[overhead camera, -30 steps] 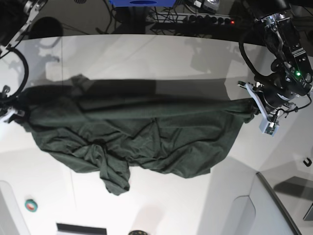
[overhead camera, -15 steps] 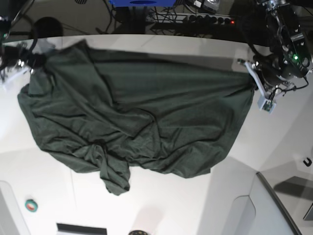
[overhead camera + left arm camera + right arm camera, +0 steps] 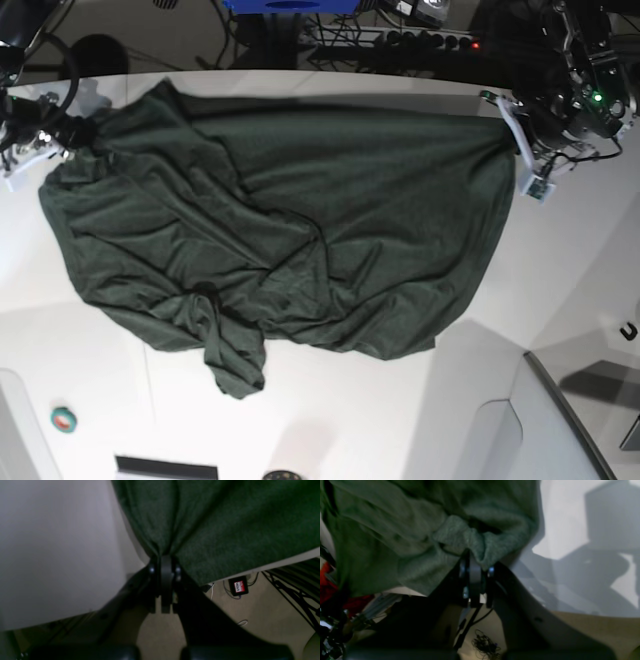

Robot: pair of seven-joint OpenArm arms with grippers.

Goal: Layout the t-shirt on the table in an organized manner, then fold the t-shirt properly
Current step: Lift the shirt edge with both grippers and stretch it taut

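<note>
The dark green t-shirt (image 3: 290, 230) lies spread and wrinkled across the white table (image 3: 560, 270), its far edge stretched between the two arms near the table's back edge. My left gripper (image 3: 512, 135) is at the right of the base view, shut on the t-shirt's far right corner (image 3: 165, 547). My right gripper (image 3: 72, 135) is at the far left, shut on a bunched fold of the t-shirt (image 3: 475, 542). In both wrist views the jaws stand pressed together with cloth (image 3: 395, 530) pinched between them. A twisted lump of fabric (image 3: 235, 355) hangs toward the front.
A small green and red roll (image 3: 64, 419) sits at the front left of the table. A dark hook (image 3: 628, 331) lies at the right edge. Cables and a power strip (image 3: 420, 40) run behind the table. A grey panel (image 3: 560, 430) stands at the front right.
Both arms have moved toward the back of the table with the t-shirt's edge held, so the cloth has unfolded from a narrow band into a wide spread.
</note>
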